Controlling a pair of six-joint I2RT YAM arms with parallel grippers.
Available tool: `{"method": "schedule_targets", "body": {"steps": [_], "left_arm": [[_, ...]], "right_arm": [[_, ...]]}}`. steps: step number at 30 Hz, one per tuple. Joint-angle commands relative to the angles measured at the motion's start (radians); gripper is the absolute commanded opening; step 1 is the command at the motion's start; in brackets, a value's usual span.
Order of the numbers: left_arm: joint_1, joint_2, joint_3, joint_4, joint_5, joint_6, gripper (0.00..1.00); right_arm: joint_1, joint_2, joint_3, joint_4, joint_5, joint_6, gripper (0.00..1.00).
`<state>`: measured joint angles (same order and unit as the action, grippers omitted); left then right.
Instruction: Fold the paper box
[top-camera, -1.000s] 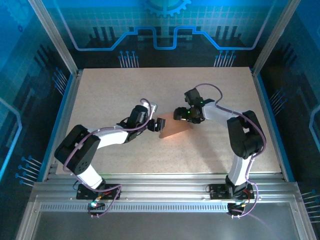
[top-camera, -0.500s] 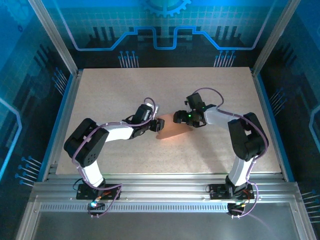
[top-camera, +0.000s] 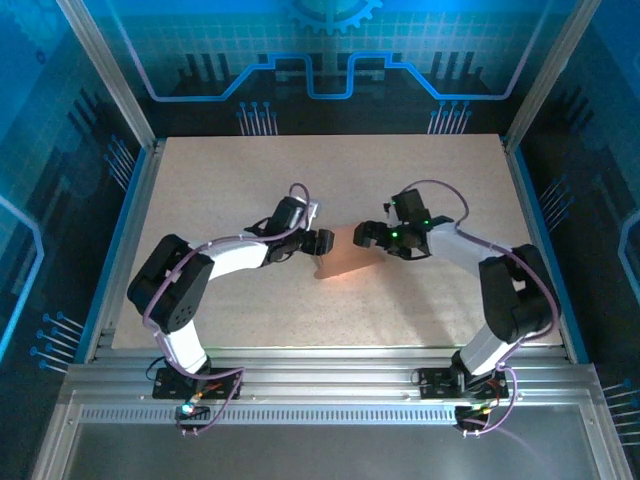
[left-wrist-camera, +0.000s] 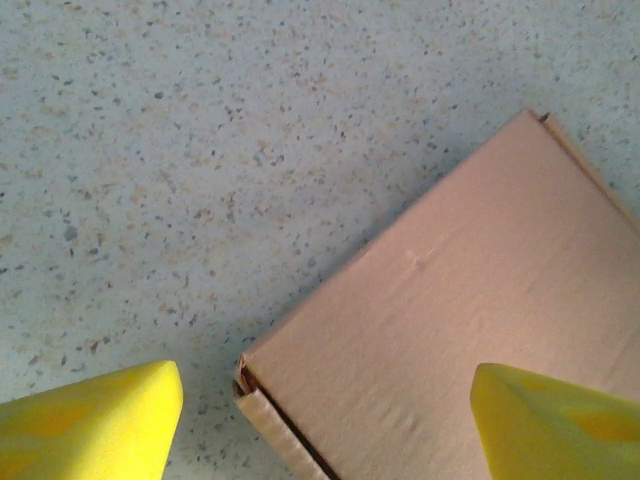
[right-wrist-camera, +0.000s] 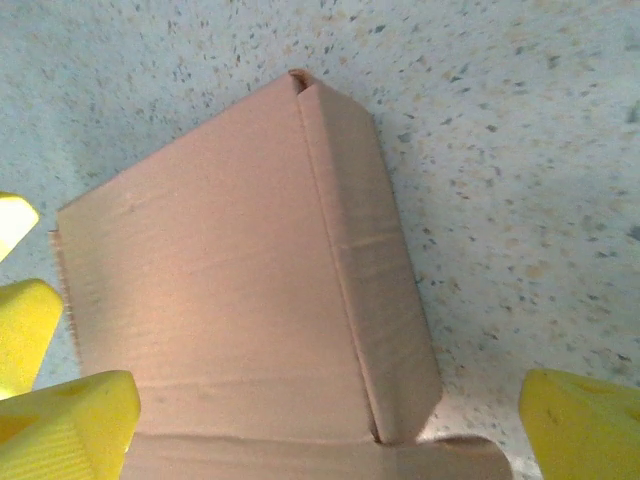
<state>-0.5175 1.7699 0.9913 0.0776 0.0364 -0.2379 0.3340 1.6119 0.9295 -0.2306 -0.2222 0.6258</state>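
The paper box (top-camera: 350, 263) lies flat on the speckled table as a salmon-tan cardboard piece between the two arms. My left gripper (top-camera: 322, 243) hovers at its left end, open. In the left wrist view its yellow fingertips (left-wrist-camera: 92, 420) stand wide apart, with a corner of the box (left-wrist-camera: 460, 330) between them. My right gripper (top-camera: 365, 236) is at the box's upper right end, open. The right wrist view looks down on the box (right-wrist-camera: 230, 300) and its folded side panel (right-wrist-camera: 375, 270), with the yellow fingertips (right-wrist-camera: 66, 425) straddling the near end.
The speckled table (top-camera: 250, 180) has free room on all sides of the box. Metal rails (top-camera: 320, 372) run along the near edge by the arm bases. Blue enclosure walls surround the table.
The right wrist has drawn back to the right and its jaws have widened. The left gripper has shifted slightly toward the box's far-left corner. The box has stayed in place.
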Motion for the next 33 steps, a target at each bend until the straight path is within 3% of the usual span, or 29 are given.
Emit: {"method": "schedule_targets", "body": {"steps": [1, 8, 10, 26, 33], "left_arm": [[0.031, 0.056, 0.087, -0.136, 0.121, 0.003, 0.77], [0.066, 0.142, 0.168, -0.225, 0.213, 0.017, 0.63], [0.072, 0.150, 0.176, -0.223, 0.209, 0.006, 0.55], [0.168, 0.319, 0.396, -0.478, 0.375, -0.037, 0.44], [0.224, 0.375, 0.438, -0.502, 0.475, -0.110, 0.41]], "right_arm": [[-0.043, -0.020, -0.082, 0.066, -0.123, 0.043, 0.98], [-0.072, -0.017, -0.136, 0.130, -0.194, 0.061, 0.97], [-0.072, -0.015, -0.138, 0.135, -0.201, 0.058, 0.96], [-0.087, -0.067, -0.168, 0.191, -0.238, 0.102, 0.95], [-0.060, -0.158, -0.271, 0.321, -0.154, 0.269, 0.98]]}}
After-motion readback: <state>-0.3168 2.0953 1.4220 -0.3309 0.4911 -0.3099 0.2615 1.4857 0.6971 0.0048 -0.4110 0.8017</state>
